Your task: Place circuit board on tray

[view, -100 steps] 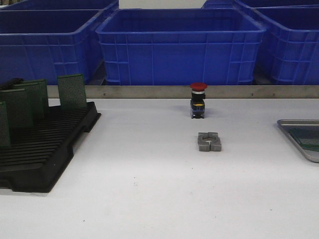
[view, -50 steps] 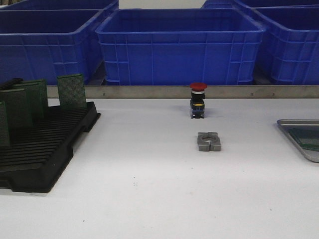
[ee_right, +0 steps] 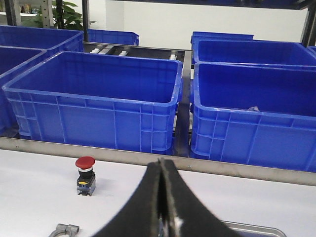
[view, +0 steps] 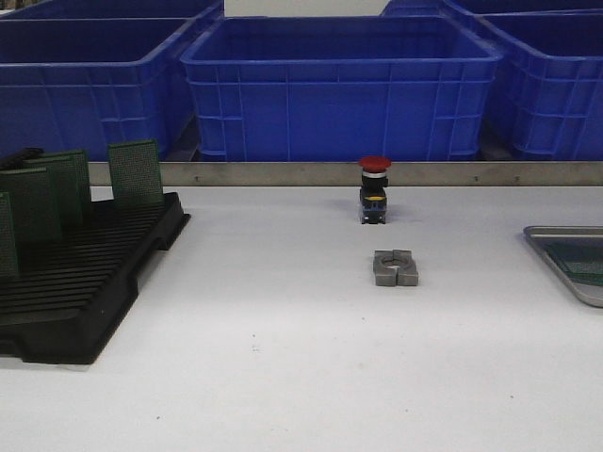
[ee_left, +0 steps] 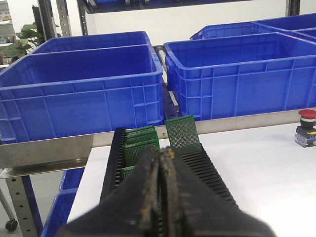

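green circuit boards (view: 137,172) upright in black rack (view: 85,282) at frame left, tray (view: 573,264) far right edge, left fingers (ee_left: 162,197) and right fingers (ee_right: 162,202) pressed together, empty, apart from both

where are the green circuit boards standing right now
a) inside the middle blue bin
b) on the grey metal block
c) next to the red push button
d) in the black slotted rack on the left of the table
d: several green circuit boards stand upright in the slots of the black rack at the table's left side.
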